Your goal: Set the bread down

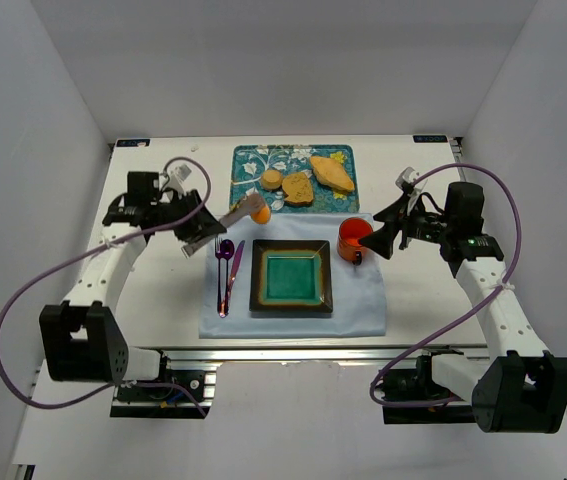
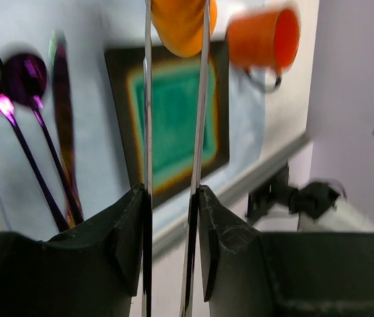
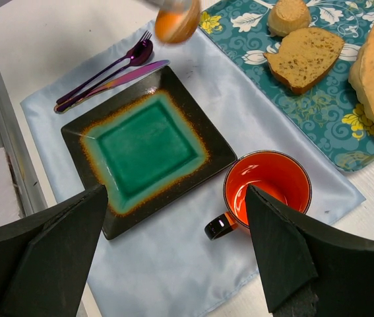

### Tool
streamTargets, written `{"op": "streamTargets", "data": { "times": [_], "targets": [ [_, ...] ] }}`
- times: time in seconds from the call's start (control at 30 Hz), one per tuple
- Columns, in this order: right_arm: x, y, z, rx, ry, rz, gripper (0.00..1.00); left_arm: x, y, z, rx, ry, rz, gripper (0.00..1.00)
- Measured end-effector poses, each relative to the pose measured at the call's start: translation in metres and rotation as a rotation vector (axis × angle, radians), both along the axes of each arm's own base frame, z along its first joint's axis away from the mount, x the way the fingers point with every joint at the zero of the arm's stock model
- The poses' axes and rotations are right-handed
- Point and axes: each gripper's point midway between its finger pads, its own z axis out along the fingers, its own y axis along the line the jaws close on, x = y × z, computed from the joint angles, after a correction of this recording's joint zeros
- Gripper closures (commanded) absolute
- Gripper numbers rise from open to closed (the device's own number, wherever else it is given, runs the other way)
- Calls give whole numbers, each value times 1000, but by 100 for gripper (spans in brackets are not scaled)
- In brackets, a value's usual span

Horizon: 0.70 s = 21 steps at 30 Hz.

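1. The white desk [image 1: 163, 290] first: a pale blue cloth [image 1: 363, 310] carries the setting.
2. My left tool [image 2: 171, 193] squeezes thin metal tongs [image 2: 148, 99], which pinch the glossy orange oval roll [image 2: 180, 23].
3. The roll hangs just off the far-left corner of the green-centred square plate [image 1: 291, 277]; I'd carry it over the middle, lower, then ease open.
4. My right tool [image 1: 381, 238] stands spread beside the orange mug [image 1: 355, 238].
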Motion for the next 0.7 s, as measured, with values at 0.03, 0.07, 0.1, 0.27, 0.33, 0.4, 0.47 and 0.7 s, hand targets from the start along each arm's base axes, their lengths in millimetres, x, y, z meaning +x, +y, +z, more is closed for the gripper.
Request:
{"op": "streamTargets", "data": {
  "times": [0.03,0.07,0.1,0.27,0.33,0.4,0.47,0.7],
  "targets": [
    [0,0,0,0,1,0,11,-14,-4,-6,-5,15,-26,74],
    [0,0,0,0,1,0,11,-26,-7,-13,-5,41,-48,73],
    [0,0,-1,0,2,1,11,-38,-11,-22,-1,72,-76,73],
    [2,0,-4,0,16,1,11,-74,-21,-48,37,168,-170,69],
    [2,0,-5,0,19,1,11,-78,-19,-51,55,176,-181,61],
    [2,0,-5,0,18,1,11,-79,-18,-53,67,171,-189,49],
    [1,0,-5,0,20,1,11,-79,-16,-56,84,171,-193,45],
    [1,0,-5,0,21,1,11,-83,-16,-63,113,186,-214,39]
  ]
}}
